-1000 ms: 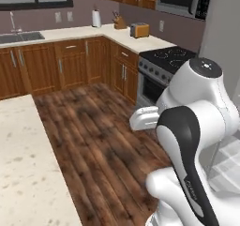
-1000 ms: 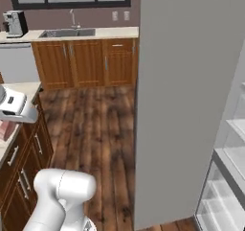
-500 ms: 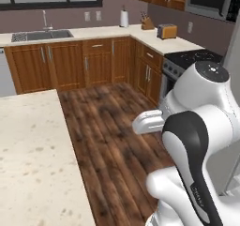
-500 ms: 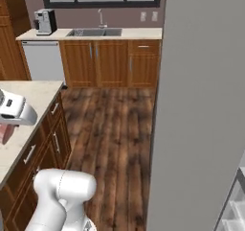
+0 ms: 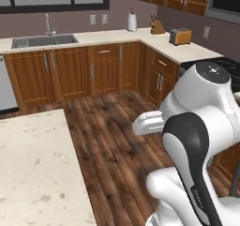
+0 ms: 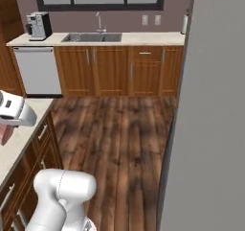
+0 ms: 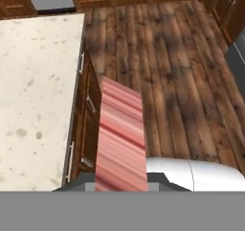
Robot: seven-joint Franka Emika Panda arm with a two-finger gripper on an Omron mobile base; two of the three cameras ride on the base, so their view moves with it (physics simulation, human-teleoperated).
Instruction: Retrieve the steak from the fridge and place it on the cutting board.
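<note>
A: Where is the claw (image 7: 121,184), and what is it doing?

B: In the hand view it sits at the bottom edge, clamped on the steak (image 7: 121,136). The striped pink-red slab rises from between the finger tips and runs up the middle of that view.

A: What lies under the steak?

B: The slab hangs past the right edge of the pale speckled table (image 7: 36,91), over the brown cabinet fronts (image 7: 85,115) below that edge, and partly above the dark wood floor (image 7: 177,72). It touches neither.

A: Does the steak show elsewhere?

B: In the right base view a small pink patch, likely the steak (image 6: 5,133), peeks out under the white hand at the left edge, above the table (image 6: 19,136) corner.

A: And the fridge?

B: Its flat grey side (image 6: 210,120) takes up the right part of the right base view.

A: What stands farther off?

B: Along the back wall, a counter with a sink (image 6: 92,37) under the window, a coffee machine (image 6: 38,26) at its left end and a white dishwasher (image 6: 37,71) below. In the left base view, a toaster (image 5: 180,35), a knife block (image 5: 156,28) and a paper towel roll (image 5: 132,21) stand near that counter's corner.
</note>
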